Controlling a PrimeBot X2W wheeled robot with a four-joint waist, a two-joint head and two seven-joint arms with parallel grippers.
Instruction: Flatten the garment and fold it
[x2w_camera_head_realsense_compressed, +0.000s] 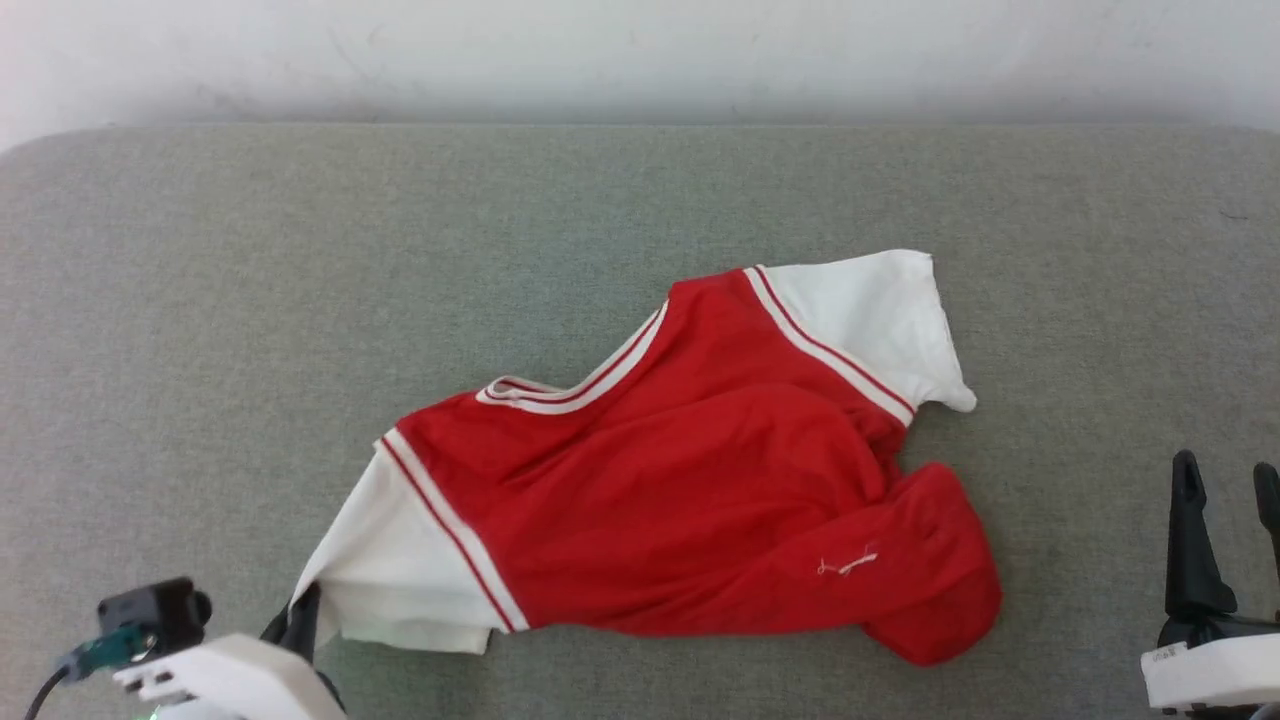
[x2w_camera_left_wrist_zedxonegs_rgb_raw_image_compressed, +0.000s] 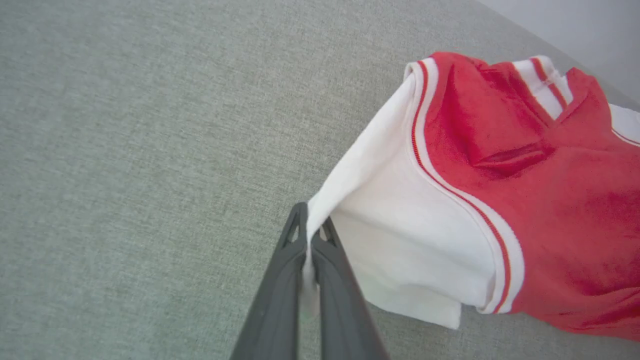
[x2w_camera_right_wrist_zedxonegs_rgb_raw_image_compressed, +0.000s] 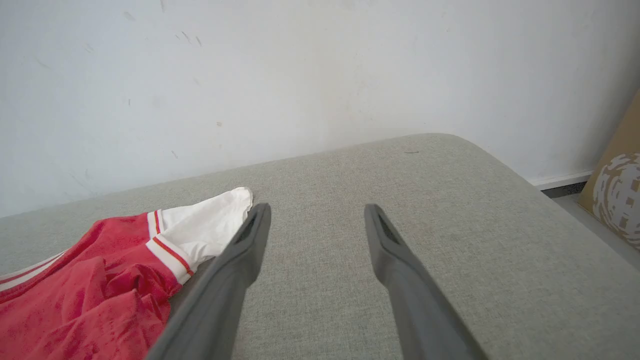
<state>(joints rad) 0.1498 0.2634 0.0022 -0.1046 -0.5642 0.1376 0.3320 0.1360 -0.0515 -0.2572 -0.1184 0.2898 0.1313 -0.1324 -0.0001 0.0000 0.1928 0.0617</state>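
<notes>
Grey woven-fabric bench (x2w_camera_head_realsense_compressed: 200, 300), rounded at its far corners, carrying one garment. Entries run from the bottom of the head view upward.

1. Left claw (x2w_camera_left_wrist_zedxonegs_rgb_raw_image_compressed: 309, 227). Lower left of the head view. Fingers pressed together, pinching the corner of the near white sleeve (x2w_camera_head_realsense_compressed: 400, 570). In the left wrist view a fold of white cloth runs down between the two dark fingers, and the sleeve is drawn to a point toward them.

2. Right claw (x2w_camera_head_realsense_compressed: 1228, 480). Lower right of the head view. Fingers spread with nothing between them, tips pointing up the frame, apart from the cloth and over bare bench.

3. Jersey T-shirt (x2w_camera_head_realsense_compressed: 680, 480). Centre of the head view, lying on the bench on a slant from lower left to upper right. Plain red side up, creased rather than flat.
- Striped trim (x2w_camera_head_realsense_compressed: 450, 530), red and white, marks the seam of each sleeve.
- Red lump (x2w_camera_head_realsense_compressed: 930, 590) of bunched cloth at the garment's lower right, bearing a small pale thread (x2w_camera_head_realsense_compressed: 848, 565).
- Striped neckline (x2w_camera_head_realsense_compressed: 610, 365), V-shaped, along the upper left edge.
- Far white sleeve (x2w_camera_head_realsense_compressed: 880, 320) at the upper right, resting on the bench.

4. White wall (x2w_camera_head_realsense_compressed: 640, 50). Top of the frame, behind the bench, lightly scuffed.

5. Brown cardboard (x2w_camera_right_wrist_zedxonegs_rgb_raw_image_compressed: 615, 200) with a white print. Right edge of the right wrist view, beyond the bench, near the foot of the wall.
</notes>
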